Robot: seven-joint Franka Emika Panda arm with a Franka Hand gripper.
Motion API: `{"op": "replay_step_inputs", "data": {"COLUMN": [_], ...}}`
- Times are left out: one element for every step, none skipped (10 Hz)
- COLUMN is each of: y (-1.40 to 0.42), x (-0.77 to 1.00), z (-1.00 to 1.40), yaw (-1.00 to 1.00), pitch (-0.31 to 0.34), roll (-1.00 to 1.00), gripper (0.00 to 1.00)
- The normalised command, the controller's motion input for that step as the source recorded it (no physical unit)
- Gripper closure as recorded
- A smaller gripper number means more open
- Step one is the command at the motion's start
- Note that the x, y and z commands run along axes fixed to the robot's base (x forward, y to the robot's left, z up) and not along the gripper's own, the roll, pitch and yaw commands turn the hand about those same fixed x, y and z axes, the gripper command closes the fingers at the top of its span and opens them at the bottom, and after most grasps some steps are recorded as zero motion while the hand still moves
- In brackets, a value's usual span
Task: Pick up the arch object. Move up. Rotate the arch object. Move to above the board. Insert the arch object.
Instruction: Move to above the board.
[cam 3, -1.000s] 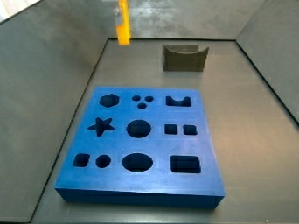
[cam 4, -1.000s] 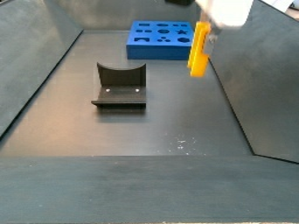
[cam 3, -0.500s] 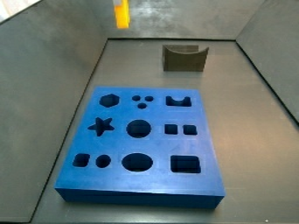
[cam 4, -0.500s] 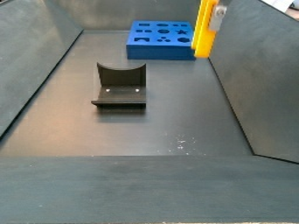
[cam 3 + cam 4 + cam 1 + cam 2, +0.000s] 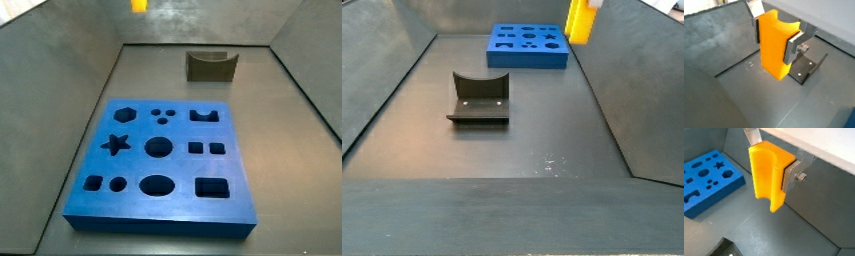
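Arch object (image 5: pixel 774 45) clamped upright in tool (image 5: pixel 774 170), high off floor, blue board (image 5: pixel 709 180) away at nine o'clock. Still lifting; rotation next, then across above board.

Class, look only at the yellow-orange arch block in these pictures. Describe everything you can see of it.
The arch block is a smooth, bright yellow-orange piece, plastic by its look, taller than wide, with a curved notch in its upper end. It hangs upright, off the floor, clamped between the end effector's silver fingers, which press its two sides. In a side view only its lower part shows at the top edge, high near the blue board.
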Motion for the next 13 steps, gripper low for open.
{"op": "replay_step_inputs", "data": {"y": [0.07, 0.07, 0.07, 0.07, 0.07, 0.06, 0.05, 0.04, 0.03, 0.03, -1.00, -1.00, -1.00], "x": [0.01, 0.01, 0.01, 0.00, 0.00, 0.00, 0.00, 0.00, 0.00, 0.00, 0.33, 0.33, 0.35], "z": [1.00, 1.00, 1.00, 1.00, 0.99, 0.82, 0.70, 0.61, 0.45, 0.33, 0.01, -0.01, -0.02], "yaw": [-0.06, -0.06, -0.06, -0.06, -0.06, -0.06, -0.06, -0.06, -0.06, -0.06, 1.00, 1.00, 1.00], "pitch": [0.085, 0.085, 0.082, 0.081, 0.081, 0.080, 0.081, 0.079, 0.083, 0.086, 0.086, 0.085, 0.089], "roll": [-0.06, -0.05, -0.04, -0.03, -0.03, -0.02, -0.02, -0.02, -0.01, -0.01, 0.03, 0.04, 0.04], "gripper": [1.00, 1.00, 1.00, 1.00, 1.00, 1.00, 1.00, 1.00, 1.00, 1.00, 1.00, 1.00, 1.00]}}
